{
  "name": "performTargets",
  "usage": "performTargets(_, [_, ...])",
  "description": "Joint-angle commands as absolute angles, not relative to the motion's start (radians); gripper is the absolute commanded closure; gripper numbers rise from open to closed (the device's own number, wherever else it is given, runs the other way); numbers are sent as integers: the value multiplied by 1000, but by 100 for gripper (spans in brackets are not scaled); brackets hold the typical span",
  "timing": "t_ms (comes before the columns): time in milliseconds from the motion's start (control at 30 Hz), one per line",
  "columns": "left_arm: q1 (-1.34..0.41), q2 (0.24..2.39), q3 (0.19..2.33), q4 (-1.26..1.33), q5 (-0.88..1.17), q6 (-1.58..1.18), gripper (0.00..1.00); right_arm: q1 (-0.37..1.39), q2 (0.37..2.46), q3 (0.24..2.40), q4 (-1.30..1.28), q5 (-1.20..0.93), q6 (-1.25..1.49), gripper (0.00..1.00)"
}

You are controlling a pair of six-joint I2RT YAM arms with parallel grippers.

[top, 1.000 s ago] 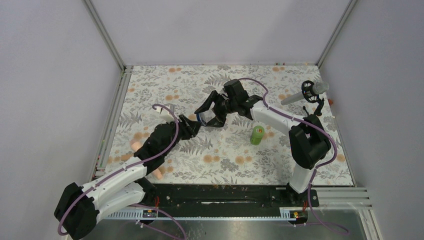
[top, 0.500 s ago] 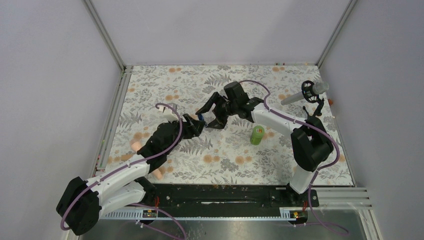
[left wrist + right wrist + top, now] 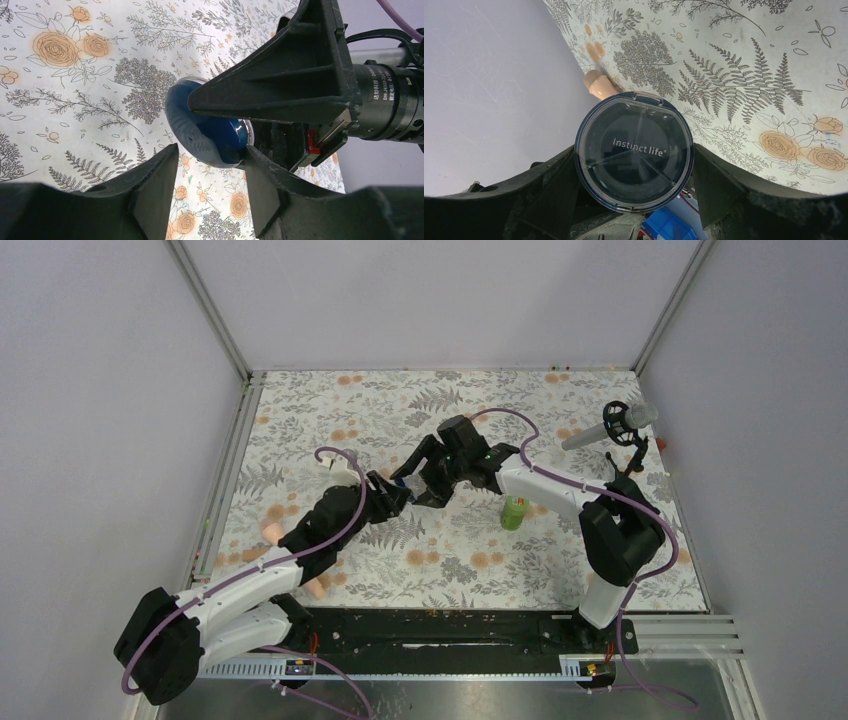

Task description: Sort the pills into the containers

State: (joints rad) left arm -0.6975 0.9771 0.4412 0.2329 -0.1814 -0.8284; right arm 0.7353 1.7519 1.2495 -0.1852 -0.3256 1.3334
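- The right jaws are closed on a shallow round dark-blue jar [image 3: 634, 155] with a clear lid printed "Instinct life". One finger presses each side of it, and the jar is held clear of the floral-printed counter [image 3: 300, 410].
- The left jaws stand part open with the jar's lower edge between their tips. Whether they press on it I cannot tell.
- From above, the left arm [image 3: 250, 585] and the right arm [image 3: 545, 480] meet over the middle of the counter, and the jar between them is mostly hidden.
- A bright green cylindrical bottle [image 3: 514, 511] stands upright on the counter, just beside the right arm and to the right of the jar.
- A peach-pink rod [image 3: 270, 530] lies on the counter close beside the left arm.
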Motion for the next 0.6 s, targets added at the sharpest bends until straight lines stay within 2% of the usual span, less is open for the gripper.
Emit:
performTargets(0, [-670, 985, 417, 194, -335, -840, 52, 753, 1690, 1236, -259, -359, 1319, 61])
performTargets(167, [-670, 993, 375, 213, -325, -853, 66, 753, 1681, 1201, -258, -355, 1328, 61])
performTargets(233, [-670, 998, 368, 208, -334, -860, 67, 752, 1678, 1190, -258, -349, 1331, 62])
performTargets(367, [-670, 1004, 361, 208, -337, -868, 67, 753, 1678, 1179, -250, -350, 1336, 62])
performTargets(567, [-670, 1041, 359, 293, -286, -843, 55, 753, 1685, 1175, -221, -382, 1340, 62])
